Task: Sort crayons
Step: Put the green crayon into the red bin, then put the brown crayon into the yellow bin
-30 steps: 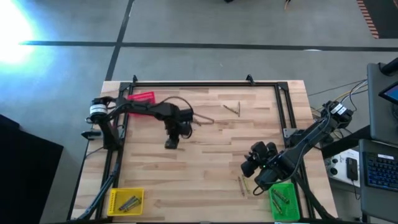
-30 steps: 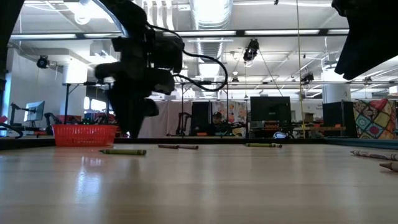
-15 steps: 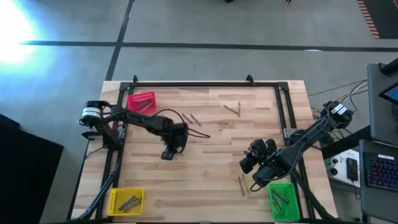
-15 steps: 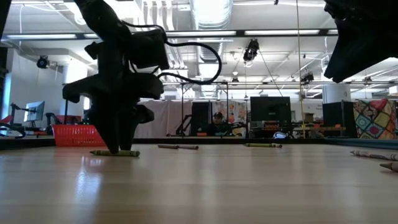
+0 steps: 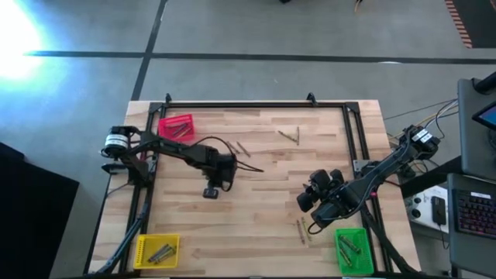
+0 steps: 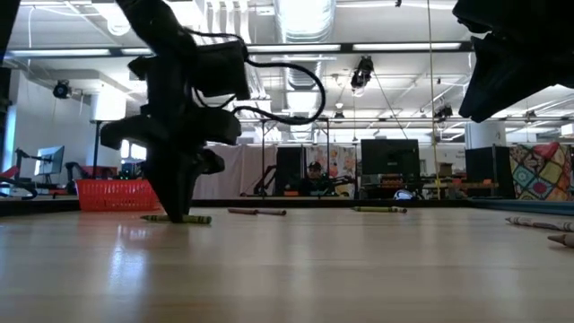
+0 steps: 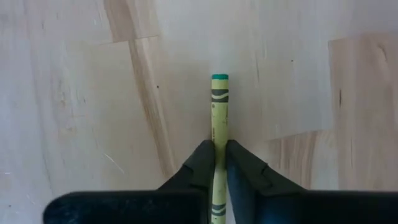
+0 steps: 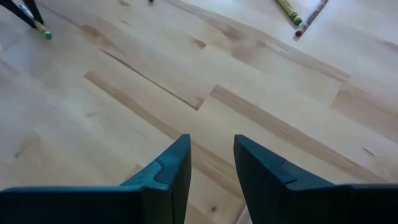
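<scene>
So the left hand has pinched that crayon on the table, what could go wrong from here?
The left hand grips the yellow-green crayon with narrow fingertips, most of the stick jutting past them, so it may pivot or slip on lifting. It still lies on the table in the low view; pressing down could snap it.

A robotics lab in an open industrial hall: a wooden table (image 5: 256,194) stands on a bare concrete floor (image 5: 232,31), with ceiling ducts (image 6: 300,13) and strip lights (image 6: 395,47) overhead, and monitors (image 6: 388,157) and workstations lining the room behind.
</scene>
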{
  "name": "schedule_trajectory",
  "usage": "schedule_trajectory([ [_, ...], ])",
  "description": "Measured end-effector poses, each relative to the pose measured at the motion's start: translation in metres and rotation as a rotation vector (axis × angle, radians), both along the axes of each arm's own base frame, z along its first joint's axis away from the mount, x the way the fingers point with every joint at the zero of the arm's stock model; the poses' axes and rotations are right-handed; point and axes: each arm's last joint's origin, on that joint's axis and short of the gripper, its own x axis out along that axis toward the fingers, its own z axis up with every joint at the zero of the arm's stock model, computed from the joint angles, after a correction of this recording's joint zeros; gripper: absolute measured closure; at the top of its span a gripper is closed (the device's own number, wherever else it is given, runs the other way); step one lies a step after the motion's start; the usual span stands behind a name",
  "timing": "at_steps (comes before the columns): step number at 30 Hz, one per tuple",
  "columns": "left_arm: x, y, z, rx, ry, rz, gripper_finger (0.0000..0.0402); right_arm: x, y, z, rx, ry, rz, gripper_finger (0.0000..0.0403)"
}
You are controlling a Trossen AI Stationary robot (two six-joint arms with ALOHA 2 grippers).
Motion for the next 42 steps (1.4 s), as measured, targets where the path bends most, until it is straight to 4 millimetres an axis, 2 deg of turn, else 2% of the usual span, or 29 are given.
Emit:
schedule_trajectory([
  [6, 0.012, 0.015, 0.05, 0.043, -0.081, -0.031, 0.0396, 0.0, 0.0, 0.0, 0.003, -0.001, -0.001, 0.0289],
  [10, 0.004, 0.046, 0.07, 0.051, -0.107, 0.06, 0.0396, 0.0, 0.0, 0.0, 0.013, -0.007, -0.013, 0.0289],
  [14, -0.019, 0.09, 0.089, 0.107, -0.121, 0.231, 0.0396, 0.0, 0.001, 0.0, 0.029, -0.025, -0.037, 0.0289],
  [19, -0.065, 0.145, 0.112, 0.153, -0.163, 0.521, 0.0396, 0.001, 0.001, 0.0, 0.037, -0.036, -0.04, 0.0289],
  [24, -0.111, 0.18, 0.121, 0.168, -0.143, 0.73, 0.0396, 0.002, 0.002, 0.0, 0.045, -0.048, -0.04, 0.0289],
  [28, -0.138, 0.194, 0.12, 0.163, -0.094, 0.883, 0.0396, 0.002, 0.002, 0.0, 0.046, -0.048, -0.041, 0.0289],
  [32, -0.154, 0.2, 0.116, 0.152, -0.038, 1.017, 0.0389, 0.001, 0.001, -0.001, 0.068, -0.074, -0.101, 0.0289],
  [36, -0.158, 0.2, 0.111, 0.131, -0.004, 1.046, 0.0364, 0.0, 0.0, -0.003, 0.081, -0.094, -0.142, 0.0289],
  [42, -0.159, 0.2, 0.108, 0.119, 0.021, 1.048, 0.0301, 0.0, 0.001, -0.005, 0.116, -0.094, -0.161, 0.0289],
])
